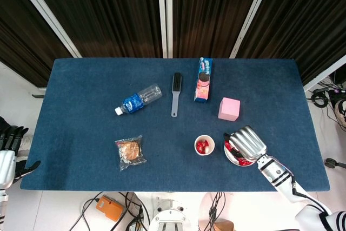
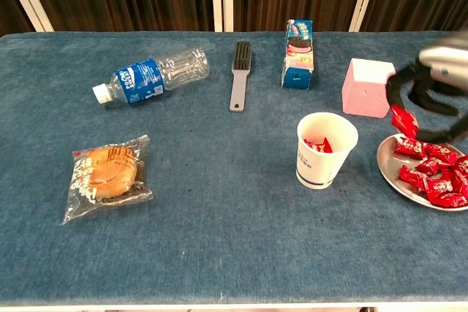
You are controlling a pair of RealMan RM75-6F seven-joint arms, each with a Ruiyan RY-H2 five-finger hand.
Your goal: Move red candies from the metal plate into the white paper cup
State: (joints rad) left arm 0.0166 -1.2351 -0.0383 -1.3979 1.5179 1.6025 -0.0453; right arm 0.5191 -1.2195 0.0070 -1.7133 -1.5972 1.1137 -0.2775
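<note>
The metal plate (image 2: 398, 180) with several red candies (image 2: 439, 180) sits at the front right of the table; in the head view the metal plate (image 1: 231, 158) is partly covered by my right hand (image 1: 247, 141). My right hand (image 2: 431, 85) hangs raised above the plate and pinches one red candy (image 2: 404, 122) between its fingertips. The white paper cup (image 2: 325, 150) stands just left of the plate with red candies inside; the white paper cup (image 1: 204, 145) also shows from above. My left hand (image 1: 8, 152) rests beside the table's left edge, fingers apart, holding nothing.
A pink box (image 2: 369, 87) stands behind the plate, close to my raised hand. Farther back lie a cookie carton (image 2: 298, 53), a grey brush (image 2: 238, 74) and a plastic bottle (image 2: 152, 74). A bagged bun (image 2: 108, 175) lies at the front left.
</note>
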